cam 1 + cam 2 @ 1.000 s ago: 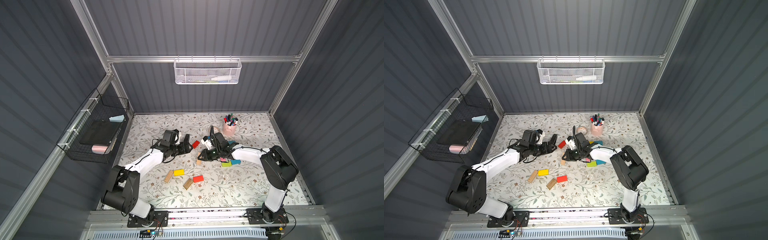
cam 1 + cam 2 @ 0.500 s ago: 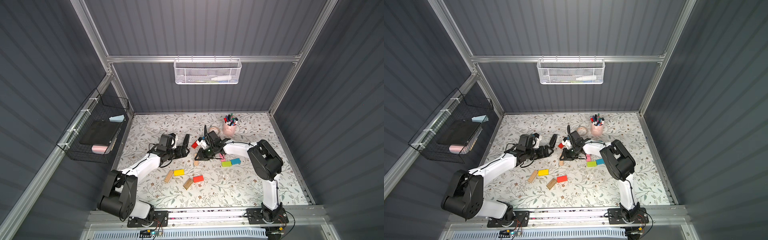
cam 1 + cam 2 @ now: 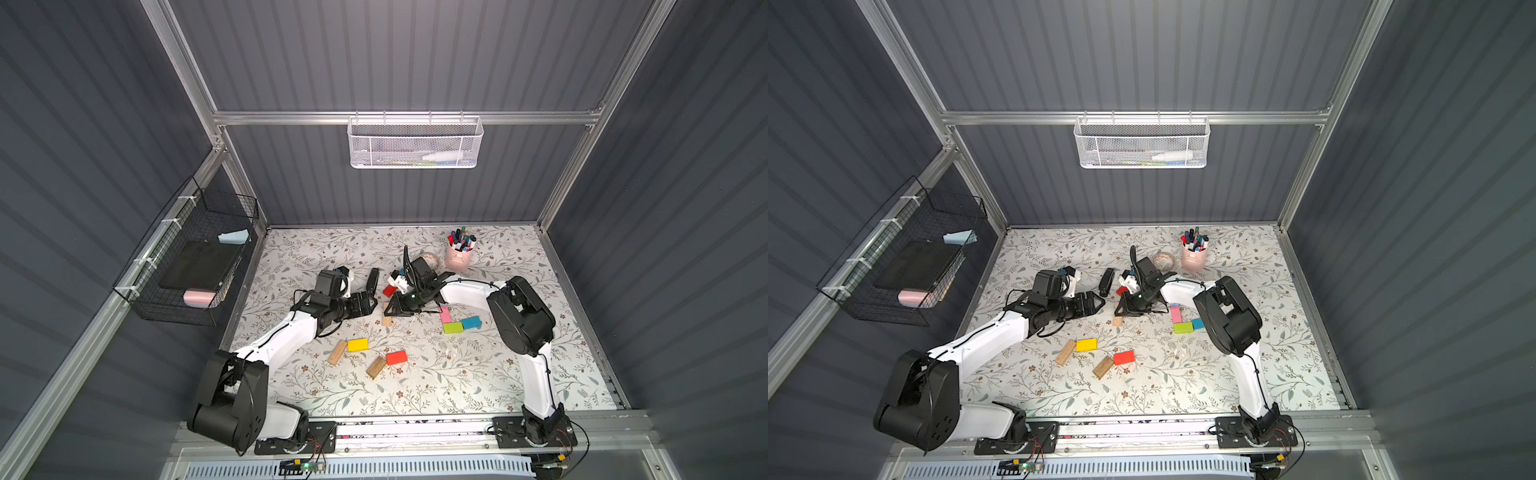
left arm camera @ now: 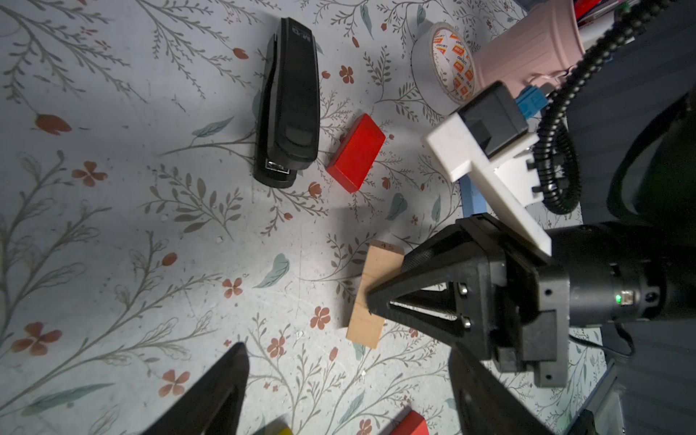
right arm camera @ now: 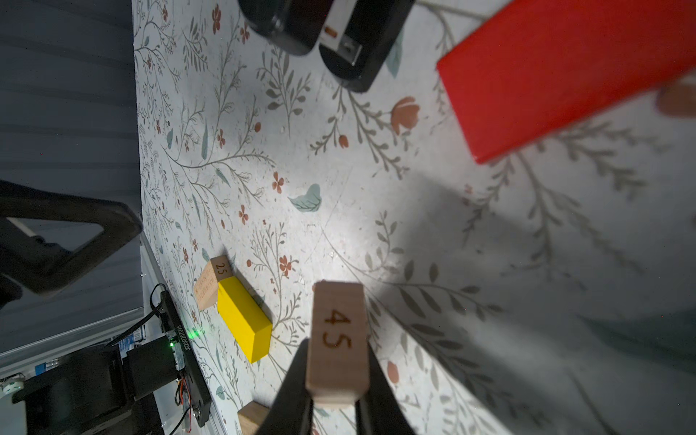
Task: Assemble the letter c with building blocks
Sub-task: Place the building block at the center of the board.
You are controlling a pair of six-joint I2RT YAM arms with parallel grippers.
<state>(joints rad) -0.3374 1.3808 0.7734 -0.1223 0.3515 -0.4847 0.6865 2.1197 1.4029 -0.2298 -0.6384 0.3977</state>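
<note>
I counted twelve small flat wooden building blocks (image 3: 396,357) on the floral-patterned table (image 3: 478,374): two red, three plain, two each yellow and teal, one each pink, lime and light blue. The right gripper (image 3: 390,311), jaws barely parted, clasped the plain wooden block marked 45 (image 5: 337,339) low at mid-table. The left gripper (image 3: 372,304) gaped wide, empty, just beside. A second before, the right arm's elbow had stood farther out.
</note>
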